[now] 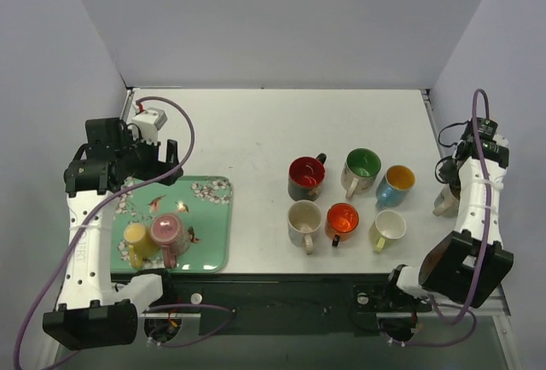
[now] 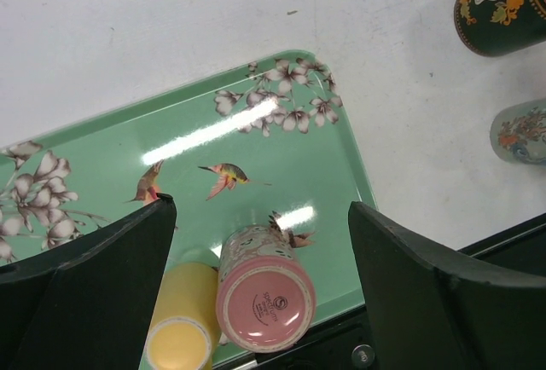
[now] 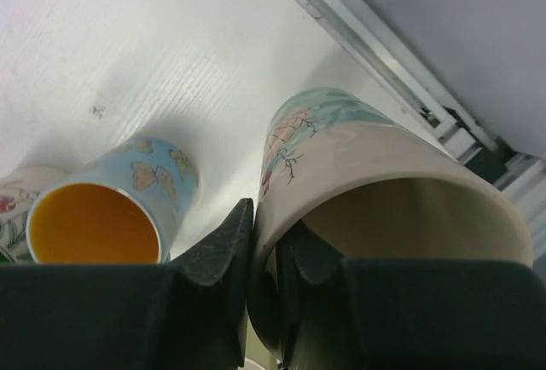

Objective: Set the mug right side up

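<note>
We hold our left claw [image 2: 258, 206] pointing down over the left side of the table [image 1: 256, 131], jaws spread wide. Our right arm folds up at the table's right edge — its claw [image 3: 263, 234] pinched onto the wall of a cream mug [image 3: 375, 157].

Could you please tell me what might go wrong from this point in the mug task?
1. The pink mug stands base up on the tray, close against the yellow mug; the open left gripper above it could knock the yellow one when closing in.
2. The right gripper is shut on just the wall of the cream mug, near the right edge of the table; the mug could slip and fall off.
</note>
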Robot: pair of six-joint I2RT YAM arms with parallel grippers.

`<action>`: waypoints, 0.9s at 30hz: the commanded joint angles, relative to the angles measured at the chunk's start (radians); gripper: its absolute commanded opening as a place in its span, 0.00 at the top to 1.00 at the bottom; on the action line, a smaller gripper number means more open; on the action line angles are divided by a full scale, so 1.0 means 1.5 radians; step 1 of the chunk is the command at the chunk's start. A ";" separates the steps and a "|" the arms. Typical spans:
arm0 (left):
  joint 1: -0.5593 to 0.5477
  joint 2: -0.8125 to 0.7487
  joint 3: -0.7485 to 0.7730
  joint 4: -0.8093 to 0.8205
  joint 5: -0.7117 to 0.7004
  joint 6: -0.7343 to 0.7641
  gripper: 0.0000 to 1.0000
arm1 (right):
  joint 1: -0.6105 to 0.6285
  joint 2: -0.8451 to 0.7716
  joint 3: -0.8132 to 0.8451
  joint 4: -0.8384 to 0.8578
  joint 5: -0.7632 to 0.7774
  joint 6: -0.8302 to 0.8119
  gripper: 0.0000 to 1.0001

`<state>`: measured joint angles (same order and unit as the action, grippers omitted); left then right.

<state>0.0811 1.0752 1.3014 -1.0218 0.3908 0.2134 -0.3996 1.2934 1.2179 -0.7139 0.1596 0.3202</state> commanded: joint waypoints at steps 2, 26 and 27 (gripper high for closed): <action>-0.002 -0.019 -0.027 -0.008 -0.024 0.036 0.06 | -0.030 0.065 -0.022 0.120 -0.092 0.043 1.00; 0.042 -0.099 -0.109 -0.234 -0.342 0.203 0.05 | 0.083 0.047 -0.016 0.088 0.124 0.026 0.38; 0.085 -0.100 -0.113 -0.226 -0.341 0.208 0.05 | 0.088 0.028 -0.013 0.086 0.132 0.026 0.37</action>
<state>0.1028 0.9421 1.1645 -1.3224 0.0170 0.5037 -0.3141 1.4395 1.1545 -0.5232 0.2108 0.3790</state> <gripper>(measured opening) 0.955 0.621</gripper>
